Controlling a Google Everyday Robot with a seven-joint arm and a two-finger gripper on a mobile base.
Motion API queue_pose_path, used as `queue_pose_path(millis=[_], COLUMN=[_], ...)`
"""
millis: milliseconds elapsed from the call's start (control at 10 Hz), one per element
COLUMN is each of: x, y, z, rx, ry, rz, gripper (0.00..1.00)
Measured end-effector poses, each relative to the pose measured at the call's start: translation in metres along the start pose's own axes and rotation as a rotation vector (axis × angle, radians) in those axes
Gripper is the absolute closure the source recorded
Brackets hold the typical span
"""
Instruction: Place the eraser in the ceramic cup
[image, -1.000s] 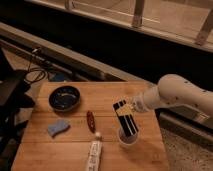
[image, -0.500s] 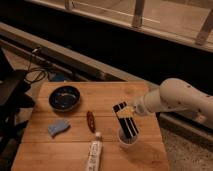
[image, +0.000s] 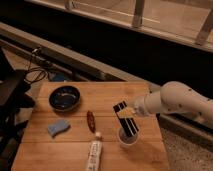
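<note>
The eraser (image: 127, 120) is a black bar with thin pale stripes. It stands tilted at the right of the wooden table, with its lower end inside the small whitish ceramic cup (image: 127, 139). My gripper (image: 129, 111) reaches in from the right on the white arm (image: 175, 102) and is shut on the upper part of the eraser, just above the cup. The inside of the cup is mostly hidden behind the eraser.
On the wooden table (image: 105, 95) stand a dark blue-black bowl (image: 64, 97) at the back left, a blue wavy sponge (image: 59, 127), a reddish-brown oblong piece (image: 91, 121) and a white tube (image: 93, 154) near the front edge. Black equipment and cables (image: 20, 85) are at the left.
The eraser and gripper have sunk slightly, so the eraser's lower end sits deeper in the cup. The arm has shifted a little down and right.
</note>
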Motion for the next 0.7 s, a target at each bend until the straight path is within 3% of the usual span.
queue_pose_path(millis=[200, 500, 700], x=[-0.002, -0.002, 0.002], y=[-0.004, -0.006, -0.005], z=[0.003, 0.013, 0.020], rx=[-0.011, -0.040, -0.065], ry=[-0.041, -0.092, -0.125], rz=[-0.013, -0.022, -0.024], gripper=[0.98, 0.73, 0.50])
